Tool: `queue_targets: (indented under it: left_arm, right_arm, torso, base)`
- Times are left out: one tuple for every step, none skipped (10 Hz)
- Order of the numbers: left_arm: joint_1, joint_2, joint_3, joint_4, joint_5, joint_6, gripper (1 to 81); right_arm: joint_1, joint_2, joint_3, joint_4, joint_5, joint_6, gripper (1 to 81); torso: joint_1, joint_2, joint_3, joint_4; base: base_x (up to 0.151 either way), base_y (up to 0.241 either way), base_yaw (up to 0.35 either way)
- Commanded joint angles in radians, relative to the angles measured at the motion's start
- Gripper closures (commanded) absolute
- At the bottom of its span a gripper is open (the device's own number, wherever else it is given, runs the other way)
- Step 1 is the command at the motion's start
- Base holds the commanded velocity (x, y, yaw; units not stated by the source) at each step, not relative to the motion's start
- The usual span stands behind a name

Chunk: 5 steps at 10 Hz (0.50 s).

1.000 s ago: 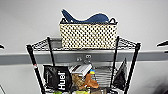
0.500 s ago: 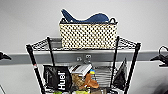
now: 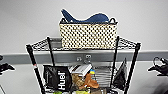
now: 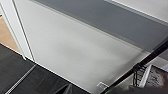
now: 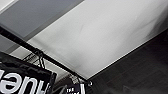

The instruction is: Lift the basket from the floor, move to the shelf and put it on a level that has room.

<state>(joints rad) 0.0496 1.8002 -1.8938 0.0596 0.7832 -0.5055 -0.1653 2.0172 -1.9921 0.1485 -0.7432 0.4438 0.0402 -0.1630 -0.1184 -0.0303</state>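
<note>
Basket first: the rectangular cream woven basket (image 3: pixel 88 35) with its dark braided rim and small dark end handles sits upright on the topmost tier (image 3: pixel 126 43), a flat black wire grid, of the tall narrow black metal wire shelf (image 3: pixel 33 66). It stands between the post tops, close to the pale wall behind. A dark blue curved soft object (image 3: pixel 86 18) lies in it and rises above the rim.

On the tier below I see a black pouch with white "Huel" lettering (image 3: pixel 57 80), some pale boxes (image 3: pixel 81 69) and orange-brown packets (image 3: pixel 87 82) crowded together, with a dark bag (image 3: pixel 121 73) hanging at the shelf's right side.

My left gripper (image 3: pixel 4 67) hangs well apart from the shelf on its left, and my right gripper (image 3: pixel 158 67) well apart on its right; neither touches the basket. I cannot tell how wide either one stands. My left wrist camera looks along the wall to the dark grey carpet floor (image 4: pixel 15 72).
</note>
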Motion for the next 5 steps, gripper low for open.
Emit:
queue_targets:
  left_arm:
    - [0.043, 0.028, -0.031, 0.014, -0.096, 0.009, 1.0]
    - [0.088, 0.039, -0.037, 0.014, -0.123, 0.009, 1.0]
    - [0.137, 0.048, -0.039, 0.014, -0.145, 0.009, 1.0]
    - [0.187, 0.056, -0.044, 0.013, -0.189, 0.009, 1.0]
    - [0.227, 0.068, -0.06, 0.009, -0.214, 0.009, 1.0]
  right_arm:
    - [-0.013, 0.056, -0.091, 0.014, 0.041, -0.069, 1.0]
    - [-0.044, 0.065, -0.1, 0.025, 0.054, -0.088, 1.0]
    - [-0.08, 0.069, -0.105, 0.038, 0.073, -0.1, 1.0]
    - [-0.11, 0.08, -0.111, 0.042, 0.084, -0.112, 1.0]
    - [-0.142, 0.096, -0.123, 0.043, 0.09, -0.116, 1.0]
  torso:
    - [0.0, 0.0, 0.0, 0.0]
    - [0.0, 0.0, 0.0, 0.0]
    - [0.0, 0.0, 0.0, 0.0]
    - [0.0, 0.0, 0.0, 0.0]
    - [0.0, 0.0, 0.0, 0.0]
  base:
    - [0.0, 0.0, 0.0]
    - [0.0, 0.0, 0.0]
    - [0.0, 0.0, 0.0]
    - [0.0, 0.0, 0.0]
    - [0.0, 0.0, 0.0]
